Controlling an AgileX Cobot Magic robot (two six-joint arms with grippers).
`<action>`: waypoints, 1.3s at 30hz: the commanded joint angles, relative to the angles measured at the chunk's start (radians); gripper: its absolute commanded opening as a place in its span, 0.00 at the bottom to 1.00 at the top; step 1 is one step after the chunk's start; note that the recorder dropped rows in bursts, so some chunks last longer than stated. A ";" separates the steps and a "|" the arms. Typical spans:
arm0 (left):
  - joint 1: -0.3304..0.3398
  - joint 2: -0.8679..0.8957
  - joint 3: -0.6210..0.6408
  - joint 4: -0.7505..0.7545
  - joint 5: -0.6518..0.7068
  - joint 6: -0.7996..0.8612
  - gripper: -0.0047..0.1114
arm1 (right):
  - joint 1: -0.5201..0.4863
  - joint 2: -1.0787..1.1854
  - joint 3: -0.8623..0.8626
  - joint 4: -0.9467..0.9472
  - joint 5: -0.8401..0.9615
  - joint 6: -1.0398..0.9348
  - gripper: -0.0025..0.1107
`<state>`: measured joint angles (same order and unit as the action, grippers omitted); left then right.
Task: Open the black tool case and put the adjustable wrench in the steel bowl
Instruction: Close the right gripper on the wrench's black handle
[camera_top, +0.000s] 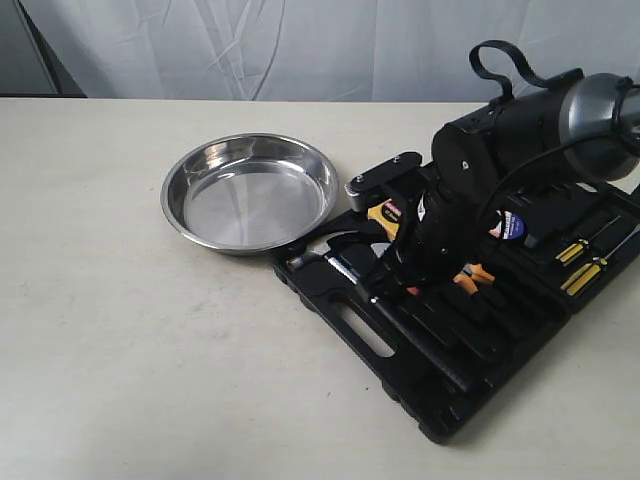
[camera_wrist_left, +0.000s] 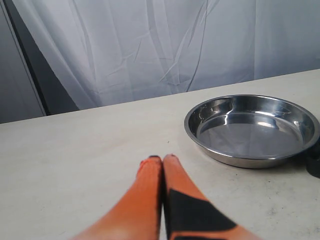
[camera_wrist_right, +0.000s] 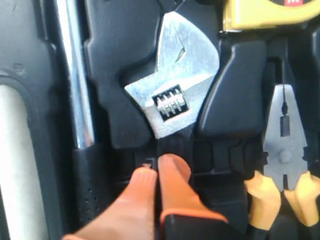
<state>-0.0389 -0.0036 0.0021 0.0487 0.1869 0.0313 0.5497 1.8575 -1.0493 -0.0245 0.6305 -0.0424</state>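
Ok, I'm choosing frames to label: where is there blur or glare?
Exterior view: evenly lit, sharp; the steel bowl shows mild reflections. Left wrist view: bowl crisp, left claw close to the lens and soft. Right wrist view: soft throughout, adjustable wrench head glaring bright, right claw blurred.

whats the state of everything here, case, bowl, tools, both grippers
case: open, lying flat
bowl: upright, empty
wrench: seated in its slot in the case
pliers: in the case, closed
hammer: in its slot
left gripper: shut, empty
right gripper: shut, tips at the wrench's handle
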 joint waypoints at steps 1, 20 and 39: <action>-0.004 0.004 -0.002 -0.002 -0.007 -0.001 0.04 | -0.001 -0.010 0.002 0.005 -0.074 -0.001 0.02; -0.004 0.004 -0.002 -0.002 -0.007 -0.001 0.04 | -0.003 0.014 0.002 -0.035 -0.067 0.042 0.50; -0.004 0.004 -0.002 -0.002 -0.007 -0.001 0.04 | -0.003 0.101 0.002 -0.099 -0.068 0.106 0.43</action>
<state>-0.0389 -0.0036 0.0021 0.0487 0.1869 0.0313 0.5504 1.9147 -1.0593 -0.0830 0.5718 0.0481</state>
